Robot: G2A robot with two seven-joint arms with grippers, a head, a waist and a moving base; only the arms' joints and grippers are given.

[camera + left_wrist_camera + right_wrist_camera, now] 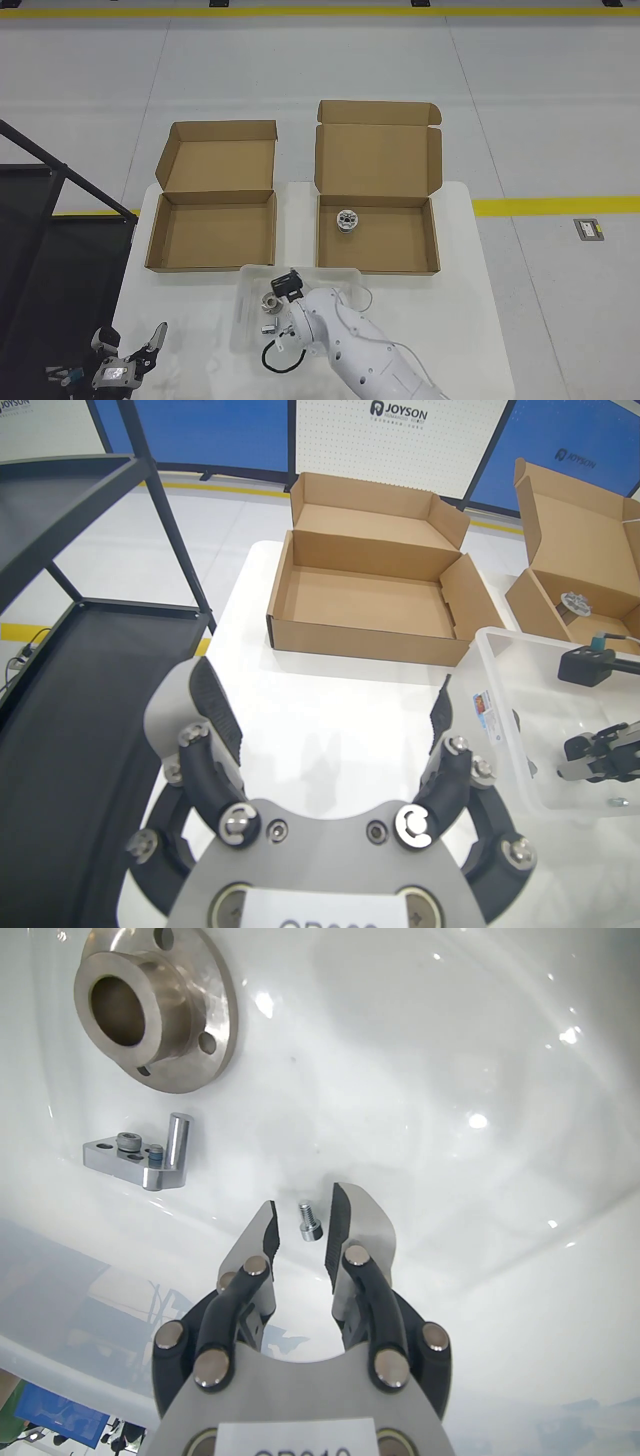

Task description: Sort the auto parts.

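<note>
Right gripper point(304, 1200) is reaching into the clear plastic bin point(250, 290), jaws sitting partly open and straddling one small silver socket-head bolt point(310, 1227); neither pad is gripping it. One flanged steel hub point(155, 1008) and one silver L-shaped bracket with an upright pin point(137, 1160) are lying just beyond. Left gripper point(322, 677) is hovering wide open, holding nothing, at 8 o'clock from the bin. Two open cardboard boxes are sitting at 11 o'clock point(210, 235) and 1 o'clock point(390, 245); the latter is holding one round metal part point(346, 219).

The white table point(480, 300) carries an open cardboard box point(212, 232), a second box point(392, 246) beside it, and a clear bin point(247, 300).
</note>
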